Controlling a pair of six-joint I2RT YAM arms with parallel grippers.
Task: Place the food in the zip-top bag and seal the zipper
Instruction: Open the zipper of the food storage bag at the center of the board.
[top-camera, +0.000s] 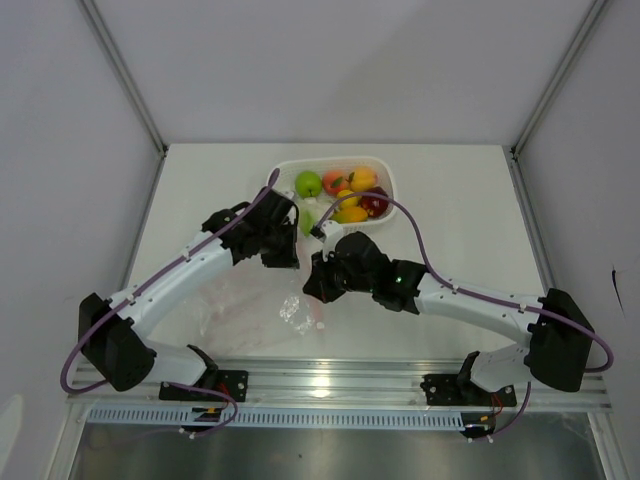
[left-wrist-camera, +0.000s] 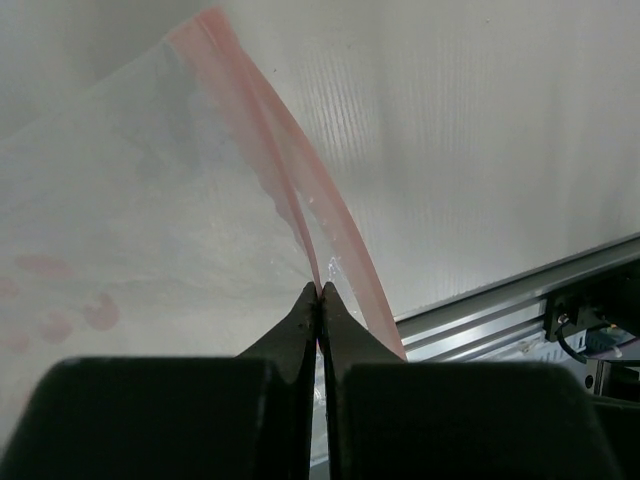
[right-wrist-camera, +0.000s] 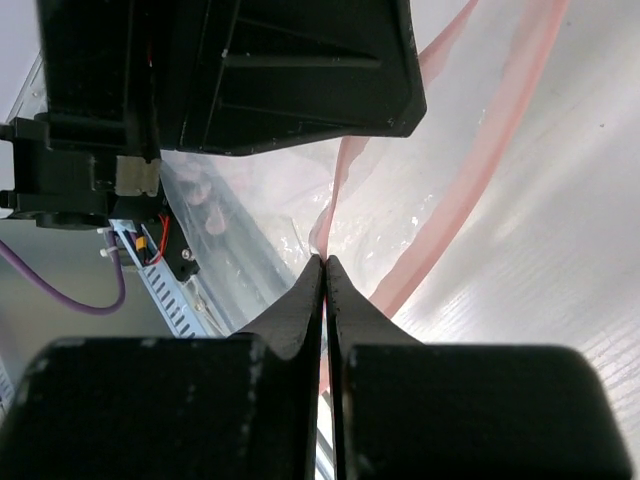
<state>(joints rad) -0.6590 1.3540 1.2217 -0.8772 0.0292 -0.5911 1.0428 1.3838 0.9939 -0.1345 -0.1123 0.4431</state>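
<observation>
The clear zip-top bag (top-camera: 240, 305) is held up by its mouth over the table by the two grippers. In the left wrist view my left gripper (left-wrist-camera: 320, 288) is shut on the bag's pink zipper (left-wrist-camera: 300, 170), and the bag (left-wrist-camera: 150, 200) stretches away to the left. My right gripper (right-wrist-camera: 324, 260) is shut on another edge of the bag's mouth, with the zipper (right-wrist-camera: 480, 160) curving past it on the right. From above, the left gripper (top-camera: 284, 255) and right gripper (top-camera: 313, 288) stand close together over the bag. The food, with a green apple (top-camera: 308, 183) and a dark red apple (top-camera: 374, 203), lies in the basket.
The white perforated basket (top-camera: 390, 180) stands at the back centre, just beyond both wrists, and also holds a peach (top-camera: 334, 181) and yellow fruits (top-camera: 352, 213). The left gripper's black body (right-wrist-camera: 250, 70) hangs close above the right jaws. An aluminium rail (top-camera: 330, 380) runs along the near edge.
</observation>
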